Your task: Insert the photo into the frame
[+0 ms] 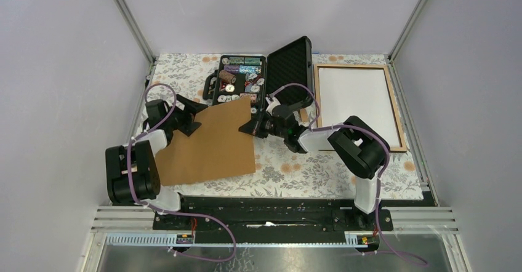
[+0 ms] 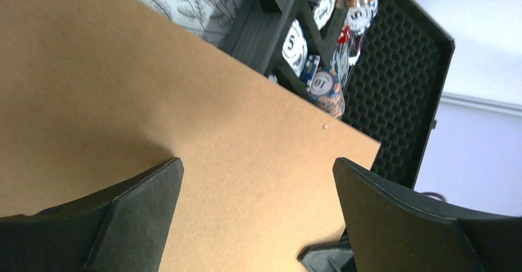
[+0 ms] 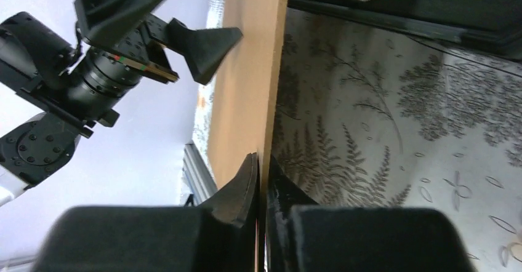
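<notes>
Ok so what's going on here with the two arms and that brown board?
The right arm's fingers are pinched shut on one edge of the brown board, next to the open case of poker chips. The left arm's fingers stand wide open over the board's far side, not gripping it. The wooden frame lies flat off to the right with a white sheet inside it, and neither arm is touching it.

You had, by count, one frame (image 1: 396, 107) at two o'clock, one backing board (image 1: 212, 143) at nine, one chip case (image 1: 289, 66) at twelve.
</notes>
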Controlling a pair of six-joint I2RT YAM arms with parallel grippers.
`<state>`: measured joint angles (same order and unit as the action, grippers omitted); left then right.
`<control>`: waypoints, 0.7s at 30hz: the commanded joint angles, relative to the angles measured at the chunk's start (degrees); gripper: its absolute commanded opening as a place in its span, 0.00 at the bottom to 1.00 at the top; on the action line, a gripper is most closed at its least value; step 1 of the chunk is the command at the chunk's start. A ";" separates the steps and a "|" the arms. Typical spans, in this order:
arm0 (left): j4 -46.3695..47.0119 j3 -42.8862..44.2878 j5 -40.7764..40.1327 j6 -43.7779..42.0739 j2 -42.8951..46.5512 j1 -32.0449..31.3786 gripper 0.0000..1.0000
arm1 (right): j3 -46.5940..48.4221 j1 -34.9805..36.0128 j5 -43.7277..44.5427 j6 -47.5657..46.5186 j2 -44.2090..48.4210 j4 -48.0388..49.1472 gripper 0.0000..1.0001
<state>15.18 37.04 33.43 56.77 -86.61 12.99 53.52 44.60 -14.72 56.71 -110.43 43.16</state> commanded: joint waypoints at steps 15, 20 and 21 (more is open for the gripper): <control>-35.73 33.05 -14.66 -22.90 30.83 -9.54 0.99 | 34.09 -2.73 -2.82 -49.48 32.33 -45.94 0.00; -37.44 35.53 -19.58 -27.51 30.83 -15.86 0.99 | 43.87 -3.13 13.61 -67.74 38.43 -54.52 0.00; -37.35 35.25 -19.94 -27.95 30.78 -17.21 0.99 | 46.29 -3.16 17.42 -70.86 38.60 -56.41 0.00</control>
<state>-18.26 71.66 18.48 33.74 -54.19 -0.38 91.07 42.06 -12.40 5.87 -75.92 -6.55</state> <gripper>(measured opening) 0.987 0.032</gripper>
